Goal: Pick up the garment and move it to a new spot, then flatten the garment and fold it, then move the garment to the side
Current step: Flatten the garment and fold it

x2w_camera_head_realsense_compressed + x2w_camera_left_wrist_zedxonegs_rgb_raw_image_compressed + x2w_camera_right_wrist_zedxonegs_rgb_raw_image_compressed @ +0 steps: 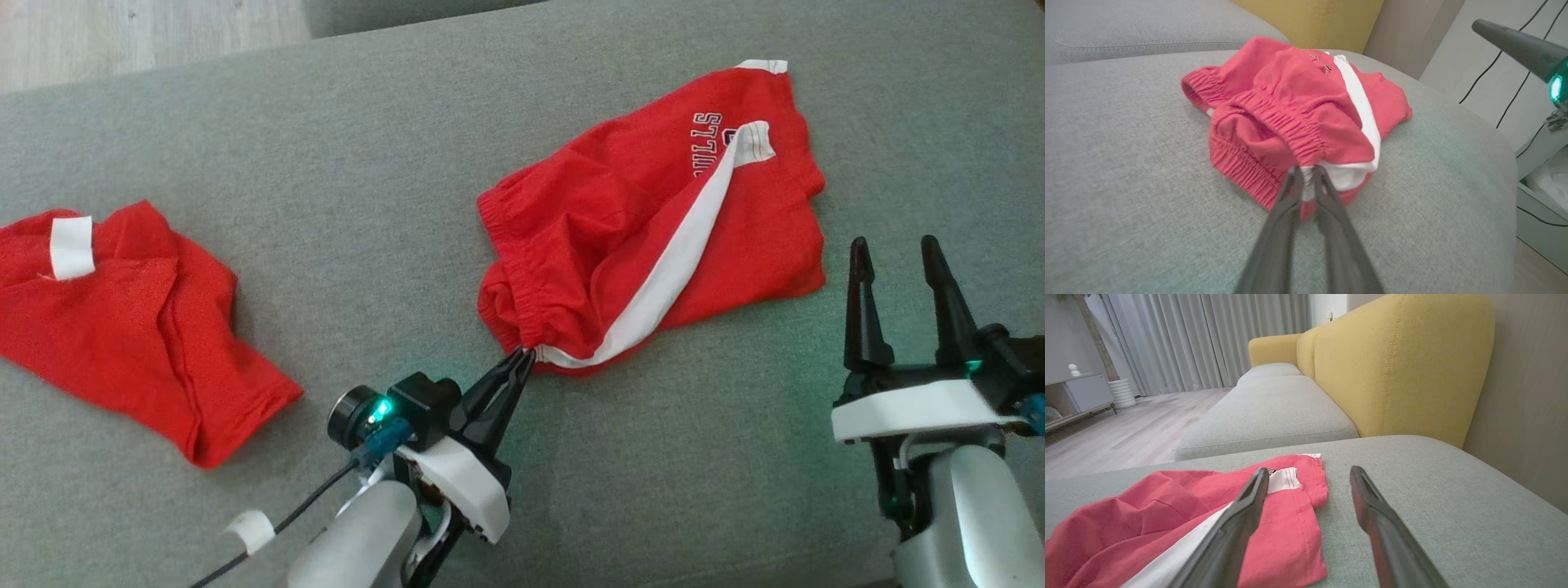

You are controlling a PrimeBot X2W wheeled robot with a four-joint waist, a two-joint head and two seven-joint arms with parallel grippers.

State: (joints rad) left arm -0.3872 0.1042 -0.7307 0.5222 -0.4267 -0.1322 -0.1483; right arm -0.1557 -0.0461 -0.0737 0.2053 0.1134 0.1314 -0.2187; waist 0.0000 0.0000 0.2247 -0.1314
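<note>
The garment [653,220] is a pair of red shorts with a white side stripe, lying crumpled on the grey cushion [408,163] right of centre. My left gripper [522,355] is shut on the near corner of its elastic waistband, where red cloth and white stripe meet. In the left wrist view the garment [1290,106] bunches up ahead and the left gripper [1308,173] pinches its waistband edge. My right gripper [898,253] stands open just right of the shorts' hem, nothing between its fingers. In the right wrist view the right gripper [1310,477] hovers over the garment [1167,514] hem.
A second red garment [122,318] with a white label lies at the left of the cushion. A yellow backrest [1396,363] rises behind the seat. Wooden floor [122,33] shows beyond the far edge. A pale cabinet with cables [1543,175] stands past the cushion's end.
</note>
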